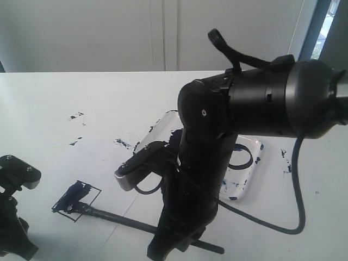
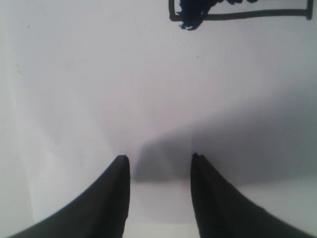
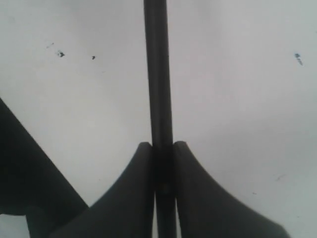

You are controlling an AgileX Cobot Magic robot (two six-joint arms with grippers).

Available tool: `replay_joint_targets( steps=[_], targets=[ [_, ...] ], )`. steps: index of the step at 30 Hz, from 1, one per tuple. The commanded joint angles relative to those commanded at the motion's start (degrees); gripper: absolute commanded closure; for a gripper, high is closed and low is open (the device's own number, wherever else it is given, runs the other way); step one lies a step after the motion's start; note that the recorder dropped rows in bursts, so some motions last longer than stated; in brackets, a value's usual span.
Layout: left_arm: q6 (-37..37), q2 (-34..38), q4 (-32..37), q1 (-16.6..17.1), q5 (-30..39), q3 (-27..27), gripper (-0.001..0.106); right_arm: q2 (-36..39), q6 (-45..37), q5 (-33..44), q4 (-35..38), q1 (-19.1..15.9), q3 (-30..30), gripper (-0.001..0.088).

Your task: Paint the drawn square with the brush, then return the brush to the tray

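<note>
Pinching brush (image 3: pixel 157 74) mid-shaft w/ R gripper (image 3: pixel 159 147), fingers pressed on it, held slightly apart by the shaft. Holding it low, nearly flat over tabletop (image 1: pixel 81 92), w/ tip down inside square (image 1: pixel 76 200), apparently touching paper; can't judge pressure. Roughly half the square filled dark blue-black, other half bare w/ thin outline only. So, by judgement: painting step, midway, not finished. See L gripper (image 2: pixel 158 159) spread and empty, just beside the square, touching nothing. Can see tray (image 1: pixel 250 184) only in part behind R arm, well apart from the square, smeared blue-black. Also a few splatters (image 1: pixel 76 116) farther out on tabletop. Next, prob.: drag tip across bare part in short strokes, stay inside outline, hold a firm pinch. May need re-dip at tray if tip runs dry; can't tell paint load. Only after full fill: carry to tray, lay brush inside rim, release. Mind L gripper close to stroke path.
</note>
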Motion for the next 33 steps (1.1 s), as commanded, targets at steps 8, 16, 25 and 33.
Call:
replay_joint_targets(
  steps=[8,16,25,33],
  targets=[
    [0.00,0.00,0.00,0.00,0.00,0.00,0.060,0.00,1.44,-2.05,-1.08,0.00,0.00,0.0868],
    [0.00,0.00,0.00,0.00,0.00,0.00,0.060,0.00,1.79,-0.43,-0.95,0.00,0.00,0.0868],
    [0.00,0.00,0.00,0.00,0.00,0.00,0.060,-0.68,-6.16,2.42,7.69,0.00,0.00,0.0868],
    [0.00,0.00,0.00,0.00,0.00,0.00,0.060,-1.23,-7.03,4.66,8.55,0.00,0.00,0.0868]
  ],
)
